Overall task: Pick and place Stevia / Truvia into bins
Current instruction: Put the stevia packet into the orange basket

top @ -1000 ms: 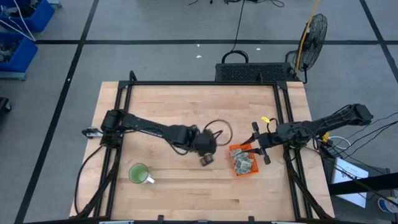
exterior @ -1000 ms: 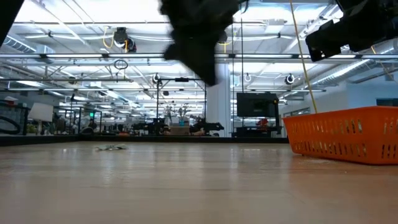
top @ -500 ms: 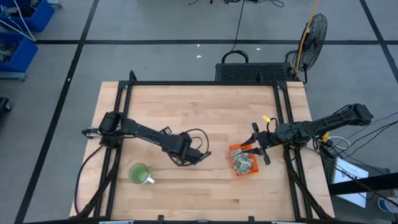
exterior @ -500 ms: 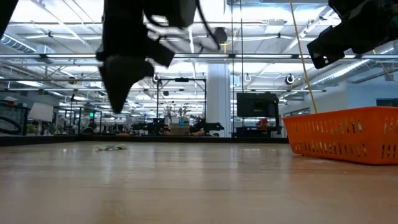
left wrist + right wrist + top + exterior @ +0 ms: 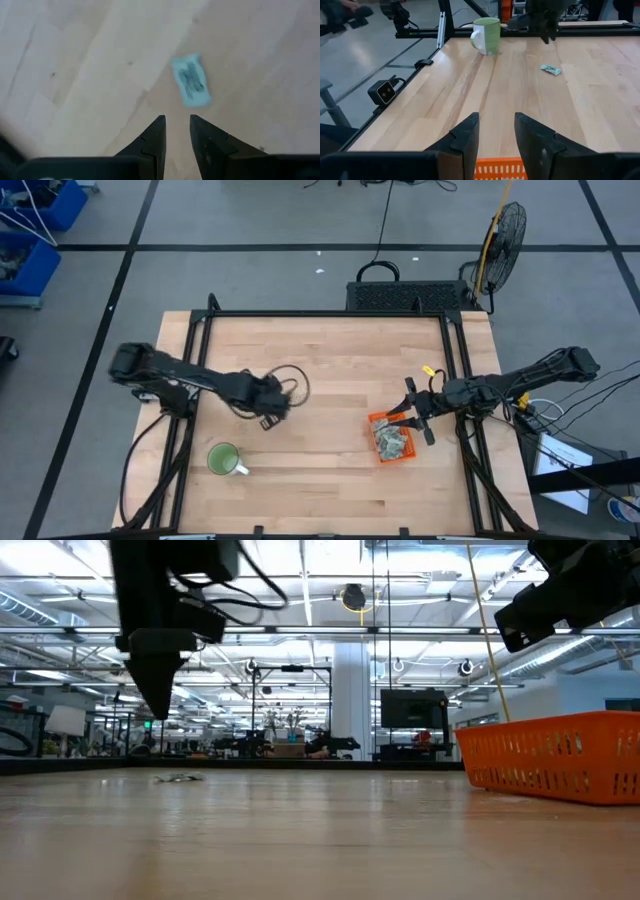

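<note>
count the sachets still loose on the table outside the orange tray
1: a pale green sachet lies on the wood just ahead of the left claw. Others sit piled in the orange tray.

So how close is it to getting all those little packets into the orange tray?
Nearly done, it seems. Sachets are piled in the orange tray. The left gripper, empty, hovers above one packet lying on the table. The right gripper waits over the tray.
</note>
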You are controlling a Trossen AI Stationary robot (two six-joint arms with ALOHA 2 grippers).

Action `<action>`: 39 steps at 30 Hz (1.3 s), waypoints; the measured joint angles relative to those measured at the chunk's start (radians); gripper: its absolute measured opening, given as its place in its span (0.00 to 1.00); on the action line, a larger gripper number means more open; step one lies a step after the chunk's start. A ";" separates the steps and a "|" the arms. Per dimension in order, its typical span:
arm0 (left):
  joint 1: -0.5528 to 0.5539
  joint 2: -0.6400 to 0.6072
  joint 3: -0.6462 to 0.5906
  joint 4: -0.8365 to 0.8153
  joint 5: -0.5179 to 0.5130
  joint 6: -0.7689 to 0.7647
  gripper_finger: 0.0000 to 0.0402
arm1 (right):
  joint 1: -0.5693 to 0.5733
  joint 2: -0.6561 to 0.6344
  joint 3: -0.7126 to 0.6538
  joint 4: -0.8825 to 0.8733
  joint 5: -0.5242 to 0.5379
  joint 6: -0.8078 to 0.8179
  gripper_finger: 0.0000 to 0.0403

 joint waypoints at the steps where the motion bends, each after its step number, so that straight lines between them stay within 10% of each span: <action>1: 0.003 -0.046 -0.052 0.051 -0.022 -0.020 0.23 | 0.000 0.000 0.000 -0.001 0.000 0.000 0.29; 8: 0.025 -0.225 -0.360 0.503 0.044 -0.296 0.23 | 0.000 0.000 0.000 -0.007 0.000 -0.027 0.29; 14: 0.016 -0.190 -0.496 0.899 0.066 -0.138 0.23 | 0.000 0.000 0.000 -0.007 0.000 -0.056 0.29; 27: 0.037 -0.165 -0.499 0.839 0.017 -0.016 0.24 | 0.000 0.000 -0.001 -0.001 0.000 -0.162 0.29; 39: 0.079 -0.127 -0.499 0.843 -0.012 0.047 0.53 | 0.000 0.000 -0.001 0.001 0.000 -0.204 0.29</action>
